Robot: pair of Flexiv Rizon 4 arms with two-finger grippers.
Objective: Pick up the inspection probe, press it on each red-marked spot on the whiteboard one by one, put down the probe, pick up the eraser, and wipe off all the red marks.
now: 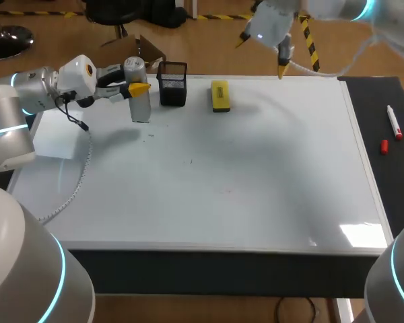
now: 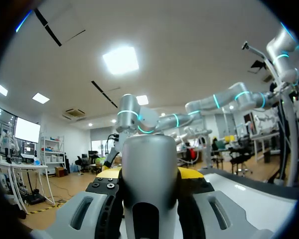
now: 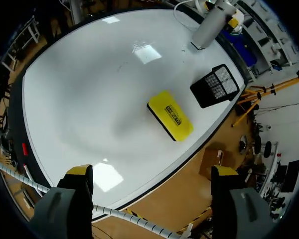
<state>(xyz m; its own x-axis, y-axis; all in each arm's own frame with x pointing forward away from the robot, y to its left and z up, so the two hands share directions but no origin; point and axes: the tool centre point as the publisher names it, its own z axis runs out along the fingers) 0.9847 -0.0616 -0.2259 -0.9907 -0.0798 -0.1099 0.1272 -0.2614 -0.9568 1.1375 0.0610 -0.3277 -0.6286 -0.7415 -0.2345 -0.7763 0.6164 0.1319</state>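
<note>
Left gripper (image 1: pixel 136 91) is clamped on the inspection probe (image 1: pixel 140 104), yellow tips pinching the grey cylinder from two sides (the left wrist view agrees: the cylinder fills the gap between my fingers (image 2: pixel 192 173)). The probe is upright at the far-left corner of the whiteboard (image 1: pixel 256 202), just beside the black mesh holder (image 1: pixel 173 83). I can't tell if its base touches the board.

Right gripper (image 1: pixel 261 56) is released, fingers wide apart with nothing between them. It hangs above the whiteboard's far edge, right of the middle.

The eraser (image 1: pixel 219 95) is yellow and lies flat on the board near the far edge. It sits between the mesh holder and my right gripper, apart from both. The right wrist view looks down on it, with the holder and probe beyond it toward the far-left corner.

There are faint specks (image 1: pixel 188 161) near the middle of the board, too small to say whether they are red.

A black mat (image 1: pixel 370 114) runs along the whiteboard's right edge. On it lie a red marker (image 1: pixel 394 122) and, near it but not touching, its cap (image 1: pixel 384 146). A patch of reflected light shows at the board's left edge, below my left arm.
</note>
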